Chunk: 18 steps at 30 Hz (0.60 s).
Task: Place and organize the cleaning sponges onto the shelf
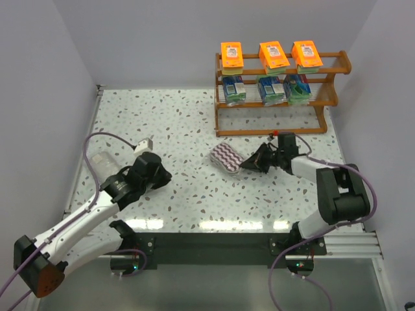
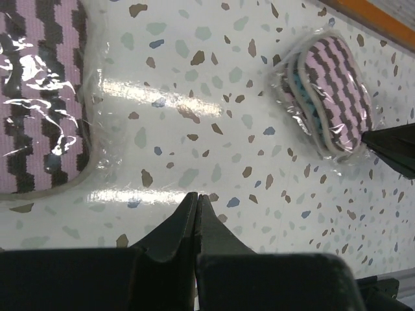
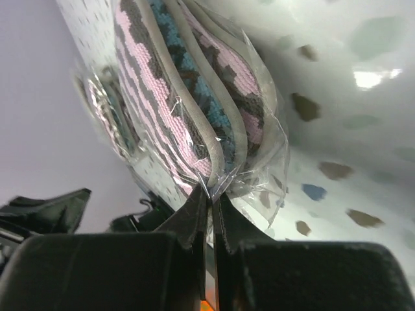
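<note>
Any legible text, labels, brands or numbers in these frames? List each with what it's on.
Orange packs on the shelf: white labels, too small to read.
Blue-green packs: print blurred, unreadable.
Zigzag-pad bag: no print visible.
Nothing legible anywhere.

A white table top [image 1: 168, 116] flecked with grey, brown and bluish chips fills the middle of the overhead view, with bright patches of glare [image 1: 217, 224] stretched along its near side. Plain pale lavender walls [image 1: 162, 39] close it in at the back and on both sides. A black strip [image 1: 214, 249] runs along the near edge, with a ribbed silver rail [image 1: 353, 243] at its right end.
</note>
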Tool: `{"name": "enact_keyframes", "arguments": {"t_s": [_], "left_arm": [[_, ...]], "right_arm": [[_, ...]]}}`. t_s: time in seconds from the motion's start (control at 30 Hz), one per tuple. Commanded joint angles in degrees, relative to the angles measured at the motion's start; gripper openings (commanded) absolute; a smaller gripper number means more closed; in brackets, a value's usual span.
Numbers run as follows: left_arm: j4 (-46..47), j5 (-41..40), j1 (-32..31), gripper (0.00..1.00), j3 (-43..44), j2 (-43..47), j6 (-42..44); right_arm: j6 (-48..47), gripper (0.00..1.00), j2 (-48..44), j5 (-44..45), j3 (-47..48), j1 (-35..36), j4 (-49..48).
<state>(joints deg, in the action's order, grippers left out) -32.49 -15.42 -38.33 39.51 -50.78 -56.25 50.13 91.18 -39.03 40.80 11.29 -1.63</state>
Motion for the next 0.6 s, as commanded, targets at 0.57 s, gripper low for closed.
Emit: {"name": "enact_keyframes", "arguments": {"t_s": [0.57], "left_arm": [[-4.9, -3.0, 0.2, 0.00, 5.2, 0.0, 3.4]], "right_arm": [[5.2, 0.00, -6.3, -10.0, 0.9, -31.0, -6.7]]}}
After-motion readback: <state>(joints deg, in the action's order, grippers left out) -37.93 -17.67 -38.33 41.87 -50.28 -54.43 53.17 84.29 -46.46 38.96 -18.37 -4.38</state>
